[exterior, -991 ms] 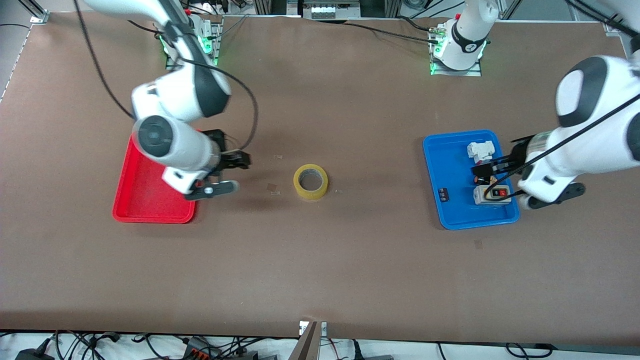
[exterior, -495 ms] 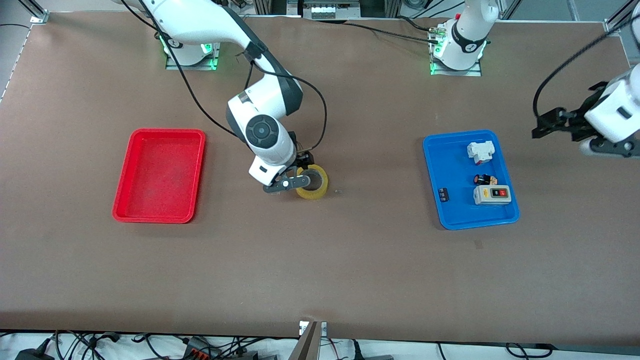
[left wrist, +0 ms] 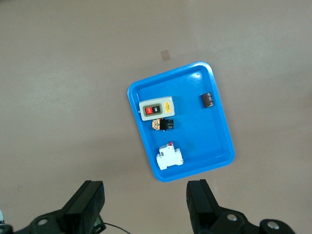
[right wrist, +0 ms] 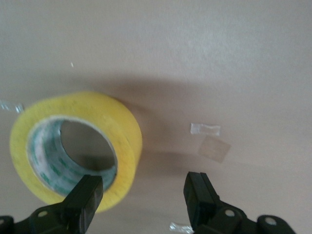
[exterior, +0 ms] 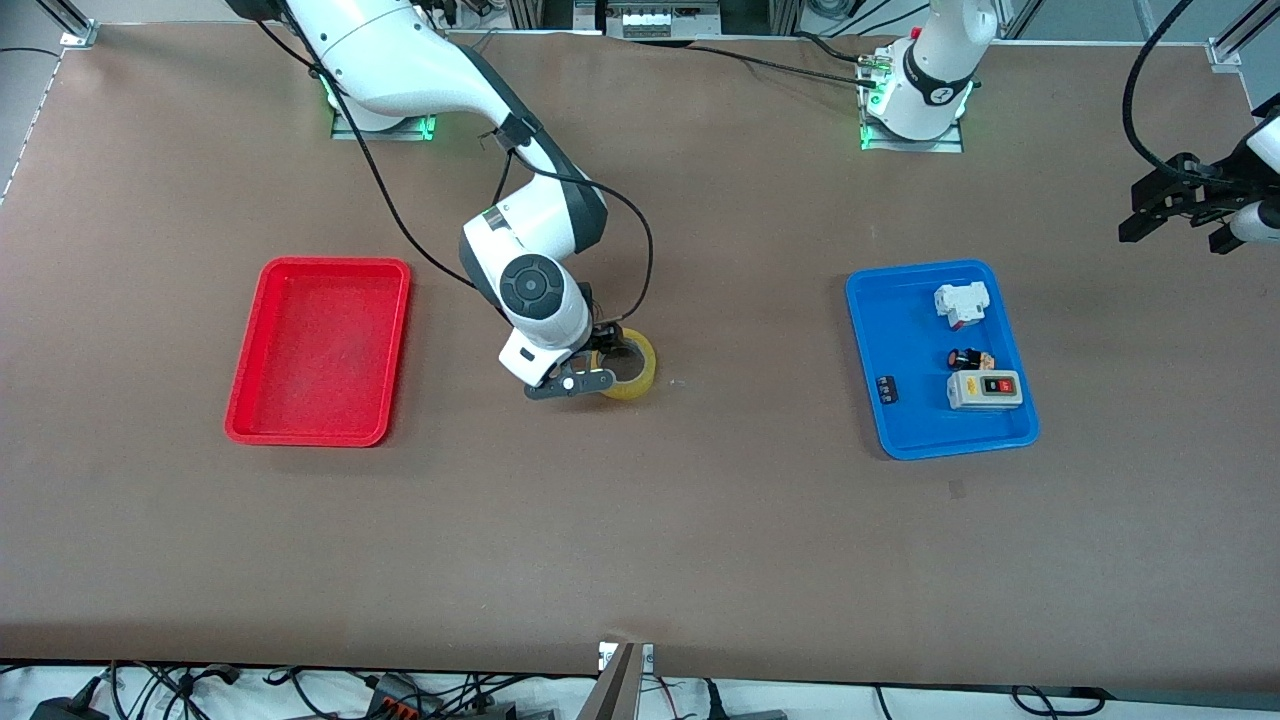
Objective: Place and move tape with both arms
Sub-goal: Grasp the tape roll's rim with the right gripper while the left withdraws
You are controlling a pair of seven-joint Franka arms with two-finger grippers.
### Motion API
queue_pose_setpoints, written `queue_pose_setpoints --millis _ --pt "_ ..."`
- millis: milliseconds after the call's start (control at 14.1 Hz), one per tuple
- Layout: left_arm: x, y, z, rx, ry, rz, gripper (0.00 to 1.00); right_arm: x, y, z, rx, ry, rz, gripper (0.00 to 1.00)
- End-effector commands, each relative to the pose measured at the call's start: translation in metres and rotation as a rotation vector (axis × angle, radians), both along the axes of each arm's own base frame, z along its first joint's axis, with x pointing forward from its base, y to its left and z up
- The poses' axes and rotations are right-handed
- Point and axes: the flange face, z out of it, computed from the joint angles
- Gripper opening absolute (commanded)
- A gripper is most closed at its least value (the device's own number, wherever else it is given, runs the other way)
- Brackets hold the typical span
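The right gripper point(exterior: 598, 362) has swung from over the red tray point(exterior: 318, 350) to the tape point(exterior: 628, 364) (fingers spread, straddling its wall), while the left gripper point(exterior: 1165, 207) has lifted off the blue tray point(exterior: 905, 420), toward its table end

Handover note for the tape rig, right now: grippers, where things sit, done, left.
Right gripper: open, low over the tape, one finger at its centre hole, one finger outside the wall; no grip yet.
Left gripper: open, empty, up by the left arm's end of the table, past the blue tray; waiting.
Tape lies flat on the table between the red tray and the blue one.
Done: approach. Left: grip, move, place.
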Motion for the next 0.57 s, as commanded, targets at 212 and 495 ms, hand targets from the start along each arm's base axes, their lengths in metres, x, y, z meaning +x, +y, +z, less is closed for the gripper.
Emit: queue_pose_setpoints --millis 212,495 --pt "0.009 -0.001 0.012 -0.021 -0.017 -0.019 1.00 0.007 0.010 -0.016 -0.008 -0.014 -0.056 1.00" --pt "0.021 -0.003 0.005 -0.038 -0.010 0.032 1.00 0.009 0.011 -0.021 -0.001 -0.024 -0.091 0.97"
